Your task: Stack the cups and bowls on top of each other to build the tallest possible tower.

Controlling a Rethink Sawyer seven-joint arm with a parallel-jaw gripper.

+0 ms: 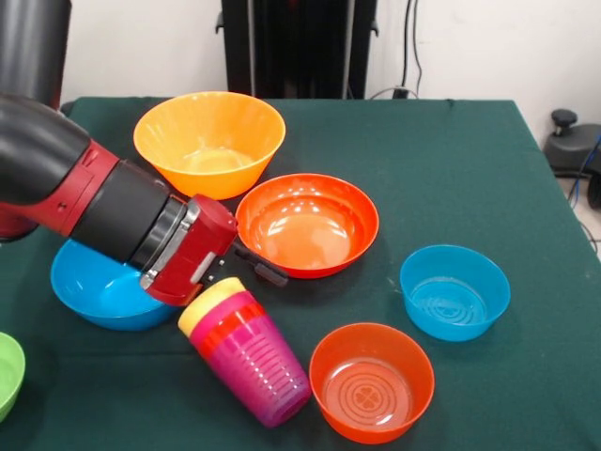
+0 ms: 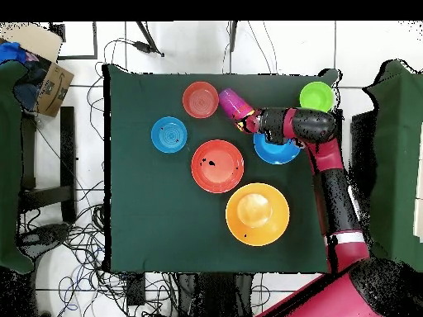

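Note:
A nested stack of cups (image 1: pixel 252 362) (image 2: pixel 235 104) leans steeply on its side. Its purple base points to the table's near edge, and crimson and yellow rims show at the upper end. My gripper (image 1: pixel 246 282) (image 2: pixel 248 124) is right at the yellow rim, and its hold is hidden. Around it sit the bowls. They are a large orange-yellow bowl (image 1: pixel 209 141) (image 2: pixel 257 214), a wide red-orange one (image 1: pixel 307 224) (image 2: pixel 217 166), a large blue one (image 1: pixel 99 291) (image 2: pixel 277 150) partly under my arm, a small blue one (image 1: pixel 454 291) (image 2: pixel 169 134), a small orange one (image 1: pixel 372 381) (image 2: pixel 201 99) and a green one (image 1: pixel 7 371) (image 2: pixel 316 96).
All the bowls stand upright and apart on the dark green table (image 1: pixel 451 169) (image 2: pixel 140 223). The green bowl is at the table's edge. A cardboard box (image 2: pixel 49 78) and cables lie on the floor beside the table.

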